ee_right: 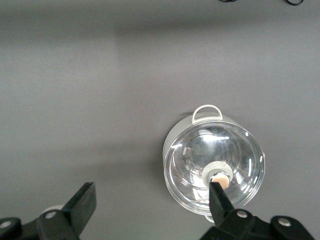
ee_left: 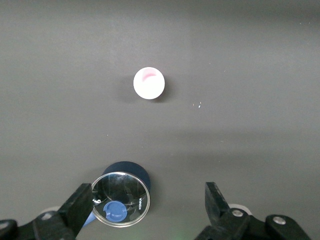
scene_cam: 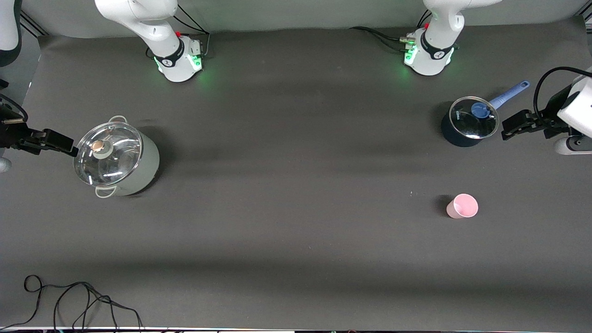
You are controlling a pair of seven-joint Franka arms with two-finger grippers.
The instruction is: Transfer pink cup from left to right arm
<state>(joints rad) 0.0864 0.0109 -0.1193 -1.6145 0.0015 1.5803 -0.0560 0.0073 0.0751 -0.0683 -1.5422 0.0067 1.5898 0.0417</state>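
Note:
The pink cup (scene_cam: 462,206) stands upright on the dark table, toward the left arm's end and nearer to the front camera than the blue pot. It also shows in the left wrist view (ee_left: 149,83), apart from the fingers. My left gripper (scene_cam: 505,131) is open and empty, up in the air beside the blue pot; in its own view (ee_left: 147,192) its jaws stand wide apart. My right gripper (scene_cam: 70,149) is open and empty, beside the pale pot's lid at the right arm's end; its own view (ee_right: 151,189) shows the jaws wide apart.
A dark blue saucepan (scene_cam: 469,121) with a glass lid and a blue handle stands near the left gripper and shows in the left wrist view (ee_left: 120,197). A pale pot with a glass lid (scene_cam: 118,157) stands near the right gripper (ee_right: 215,165). A black cable (scene_cam: 69,300) lies at the front corner.

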